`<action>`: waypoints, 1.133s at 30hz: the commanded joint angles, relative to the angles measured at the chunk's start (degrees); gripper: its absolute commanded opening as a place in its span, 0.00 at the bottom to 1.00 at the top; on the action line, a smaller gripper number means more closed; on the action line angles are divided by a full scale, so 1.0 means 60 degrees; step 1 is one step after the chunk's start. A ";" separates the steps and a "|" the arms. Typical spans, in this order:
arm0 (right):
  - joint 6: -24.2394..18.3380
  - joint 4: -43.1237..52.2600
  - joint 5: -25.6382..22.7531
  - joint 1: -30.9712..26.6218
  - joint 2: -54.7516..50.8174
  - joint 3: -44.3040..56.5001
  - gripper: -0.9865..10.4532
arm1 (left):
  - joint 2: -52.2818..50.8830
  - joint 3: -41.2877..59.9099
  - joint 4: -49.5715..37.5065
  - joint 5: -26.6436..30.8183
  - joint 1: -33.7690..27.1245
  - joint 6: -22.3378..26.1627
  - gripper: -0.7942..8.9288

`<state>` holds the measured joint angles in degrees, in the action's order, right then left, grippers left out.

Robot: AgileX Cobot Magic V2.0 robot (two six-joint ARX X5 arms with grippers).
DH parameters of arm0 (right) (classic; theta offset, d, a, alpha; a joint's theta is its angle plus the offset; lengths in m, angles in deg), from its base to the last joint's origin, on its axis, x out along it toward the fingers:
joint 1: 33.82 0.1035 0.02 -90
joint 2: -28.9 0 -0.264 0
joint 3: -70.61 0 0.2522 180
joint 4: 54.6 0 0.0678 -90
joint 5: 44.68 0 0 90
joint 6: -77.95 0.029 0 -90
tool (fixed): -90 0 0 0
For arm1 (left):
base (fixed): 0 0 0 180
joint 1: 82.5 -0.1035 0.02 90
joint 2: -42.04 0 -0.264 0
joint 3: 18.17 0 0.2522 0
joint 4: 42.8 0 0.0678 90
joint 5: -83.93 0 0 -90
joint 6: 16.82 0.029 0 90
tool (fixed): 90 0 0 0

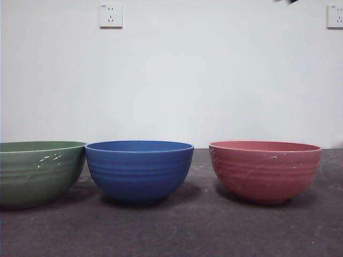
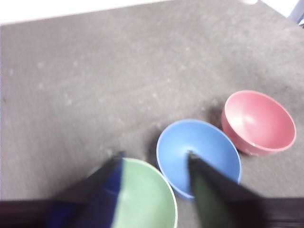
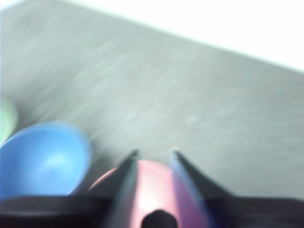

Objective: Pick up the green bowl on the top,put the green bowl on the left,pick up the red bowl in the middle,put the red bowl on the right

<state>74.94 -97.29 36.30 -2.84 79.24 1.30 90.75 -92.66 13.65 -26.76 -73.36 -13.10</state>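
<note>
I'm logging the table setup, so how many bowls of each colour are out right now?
green bowl: 1
blue bowl: 1
red bowl: 1
Total: 3 bowls, side by side and unstacked.

Three bowls, two wall sockets

One green bowl [image 1: 37, 172] at the frame's lower left, one blue bowl [image 1: 139, 170] at lower centre, one red bowl [image 1: 265, 170] at lower right; one socket [image 1: 111, 15] at upper left, a second socket [image 1: 335, 16] at the upper right edge.
</note>
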 commanded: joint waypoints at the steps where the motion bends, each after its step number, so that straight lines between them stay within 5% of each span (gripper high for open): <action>1: 0.0109 0.0452 0.0018 -0.0685 -0.1013 0.0958 0.08 | -0.0222 0.0426 -0.0514 -0.0066 -0.0018 0.0168 0.07; 8: 0.0860 0.2969 -0.0076 -0.1228 -0.4040 0.4295 0.08 | -0.2426 0.3300 -0.2860 0.0525 -0.0018 -0.0375 0.07; 28: 0.0845 0.2350 -0.0066 -0.1217 -0.4258 0.4408 0.09 | -0.3151 0.3974 -0.2936 0.0408 0.0117 -0.0342 0.08; 30: 0.0845 0.2226 -0.0066 -0.1217 -0.4258 0.4408 0.09 | -0.3705 0.4007 -0.2291 0.1759 0.0098 0.0423 0.08; 32: 0.0845 0.2160 -0.0058 -0.1217 -0.4258 0.4408 0.09 | -0.4331 0.4382 -0.2401 0.3388 0.0007 0.0255 0.08; 34: 0.0845 0.2160 -0.0058 -0.1217 -0.4258 0.4408 0.09 | -0.5045 0.5042 -0.2943 0.3752 -0.0208 0.0080 0.08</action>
<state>79.51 -84.70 36.10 -10.16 53.74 27.53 62.40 -64.51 -2.56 -6.02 -73.99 -12.81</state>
